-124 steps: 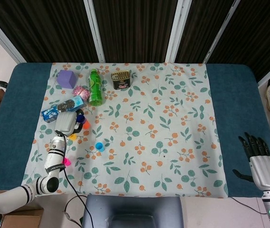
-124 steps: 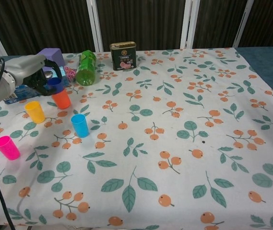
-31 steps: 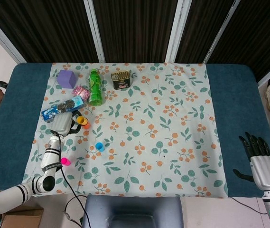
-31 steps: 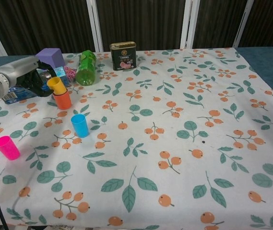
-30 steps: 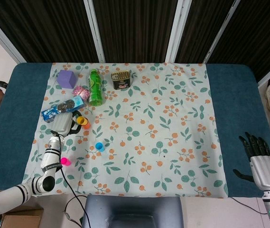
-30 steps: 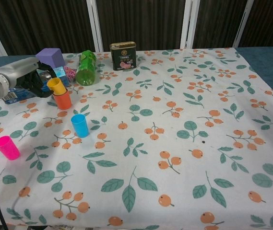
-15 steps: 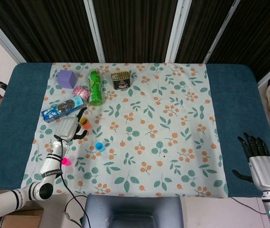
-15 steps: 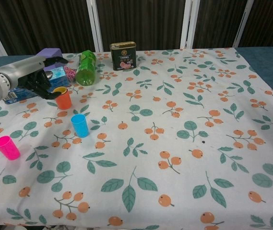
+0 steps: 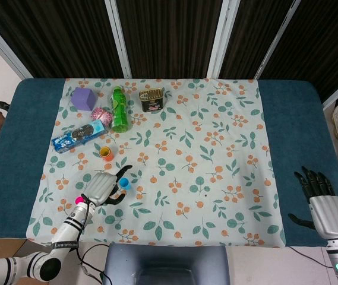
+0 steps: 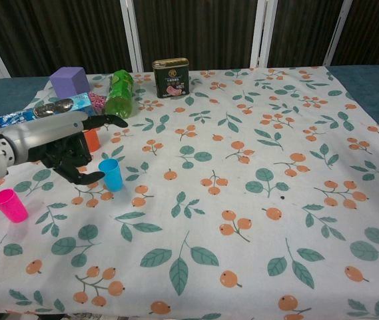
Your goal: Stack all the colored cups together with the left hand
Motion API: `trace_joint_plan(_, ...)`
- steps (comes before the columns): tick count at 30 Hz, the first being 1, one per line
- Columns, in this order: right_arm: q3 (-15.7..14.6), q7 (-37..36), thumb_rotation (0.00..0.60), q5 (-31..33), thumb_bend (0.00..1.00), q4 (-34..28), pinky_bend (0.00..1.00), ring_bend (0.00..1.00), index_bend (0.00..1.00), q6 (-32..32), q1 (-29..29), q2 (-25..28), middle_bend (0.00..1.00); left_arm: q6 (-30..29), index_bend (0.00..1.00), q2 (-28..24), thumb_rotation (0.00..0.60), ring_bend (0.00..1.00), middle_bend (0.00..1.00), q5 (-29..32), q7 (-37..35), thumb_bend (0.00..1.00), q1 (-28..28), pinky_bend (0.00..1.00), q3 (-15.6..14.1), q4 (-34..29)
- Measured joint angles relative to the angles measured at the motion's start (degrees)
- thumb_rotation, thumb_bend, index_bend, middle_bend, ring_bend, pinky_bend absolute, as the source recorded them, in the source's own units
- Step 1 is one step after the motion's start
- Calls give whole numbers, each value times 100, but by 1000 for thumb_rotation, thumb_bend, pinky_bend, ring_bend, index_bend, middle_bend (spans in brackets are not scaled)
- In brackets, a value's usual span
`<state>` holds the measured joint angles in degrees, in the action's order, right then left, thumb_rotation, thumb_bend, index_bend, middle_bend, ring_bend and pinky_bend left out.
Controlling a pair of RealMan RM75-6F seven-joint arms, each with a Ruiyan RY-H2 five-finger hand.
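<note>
The orange cup with the yellow cup nested in it (image 9: pixel 106 154) stands near the left of the cloth; in the chest view only its orange side (image 10: pixel 92 140) shows behind my left hand. A blue cup (image 9: pixel 123 183) (image 10: pixel 111 175) stands alone closer to me. A pink cup (image 9: pixel 78 201) (image 10: pixel 9 205) is at the near left. My left hand (image 9: pixel 102 187) (image 10: pixel 59 145) hovers just left of the blue cup, fingers spread, holding nothing. My right hand (image 9: pixel 321 202) rests open at the far right, off the cloth.
Along the back left of the floral cloth (image 9: pixel 216 154) lie a purple cube (image 9: pixel 84 98), a green bottle (image 9: pixel 119 109), a dark tin (image 9: pixel 152 100), a blue biscuit packet (image 9: pixel 78 136) and a pink speckled item (image 9: pixel 101 113).
My left hand let go of the yellow cup, now nested in the orange one, and moved toward me to beside the blue cup with fingers spread. The right hand stayed put.
</note>
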<state>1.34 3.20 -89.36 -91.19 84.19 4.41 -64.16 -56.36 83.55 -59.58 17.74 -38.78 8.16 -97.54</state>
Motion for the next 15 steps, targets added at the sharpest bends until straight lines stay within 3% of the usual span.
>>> trace_joint_plan(6,-3,-25,600,-7,152,14,0,0,0,4,1,13,0,-115,283,448,600,1000,1000,107,164,347,-44,1000,-12,497)
trace_joint_plan(15,4,-21,600,11,152,21,0,0,0,3,-2,18,0,-173,364,840,600,1000,1000,195,280,348,-85,1000,-10,1127)
